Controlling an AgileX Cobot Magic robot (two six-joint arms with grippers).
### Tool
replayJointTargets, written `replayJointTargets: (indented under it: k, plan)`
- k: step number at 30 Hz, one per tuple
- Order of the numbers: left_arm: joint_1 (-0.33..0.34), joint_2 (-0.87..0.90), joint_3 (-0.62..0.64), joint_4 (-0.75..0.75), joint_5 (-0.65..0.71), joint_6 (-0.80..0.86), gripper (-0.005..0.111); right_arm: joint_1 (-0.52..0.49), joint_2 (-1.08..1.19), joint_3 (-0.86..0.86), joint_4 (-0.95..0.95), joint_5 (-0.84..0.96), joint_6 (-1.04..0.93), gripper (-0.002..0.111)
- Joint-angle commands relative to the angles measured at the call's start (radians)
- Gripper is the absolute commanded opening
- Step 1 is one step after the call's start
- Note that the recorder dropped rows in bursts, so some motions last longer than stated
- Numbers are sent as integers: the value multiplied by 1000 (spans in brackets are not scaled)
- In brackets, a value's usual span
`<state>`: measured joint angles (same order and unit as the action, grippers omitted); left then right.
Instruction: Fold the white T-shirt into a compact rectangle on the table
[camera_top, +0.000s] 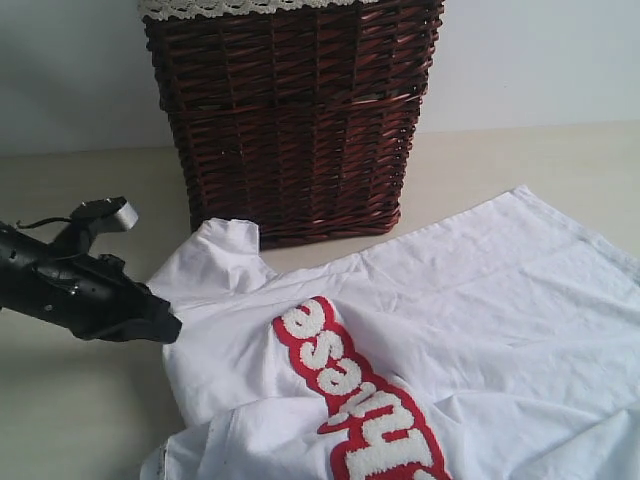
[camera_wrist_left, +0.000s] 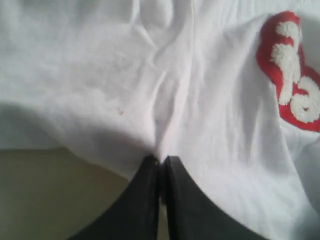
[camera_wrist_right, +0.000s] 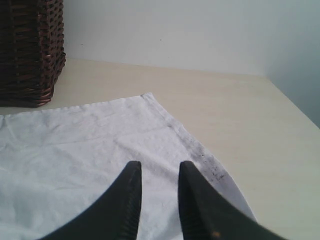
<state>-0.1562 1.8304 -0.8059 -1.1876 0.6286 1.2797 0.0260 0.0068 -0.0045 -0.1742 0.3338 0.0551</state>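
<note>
The white T-shirt (camera_top: 500, 310) lies spread on the table (camera_top: 80, 420) with its red patch of fuzzy white letters (camera_top: 355, 395) facing up. My left gripper (camera_top: 168, 326) is at the shirt's left edge, below the sleeve. In the left wrist view its jaws (camera_wrist_left: 161, 159) are pressed together on a pinched fold of the white T-shirt (camera_wrist_left: 200, 100), and the fabric rises off the table (camera_wrist_left: 40, 200) there. My right gripper (camera_wrist_right: 159, 167) hovers open over a corner of the T-shirt (camera_wrist_right: 75, 150), with nothing between its fingers. It is out of the exterior view.
A dark wicker basket (camera_top: 290, 120) with cream lace trim stands at the back, just behind the shirt's sleeve, and shows as the basket (camera_wrist_right: 30, 50) in the right wrist view. The pale wall (camera_top: 560, 50) is behind it. Bare table (camera_wrist_right: 235, 115) extends beyond the shirt's corner.
</note>
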Motion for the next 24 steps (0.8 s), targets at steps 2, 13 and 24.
replayJointTargets:
  k: [2,13,24]
  plan:
    - [51,-104,2,237,-8,121,0,-3,-7,5,-8,-6,0,27]
    - [26,-126,-24,179,-75,528,0,-3,-7,5,-8,-6,0,27]
    - [-34,-72,-29,-163,-85,483,53,-3,-7,5,-8,-6,0,27]
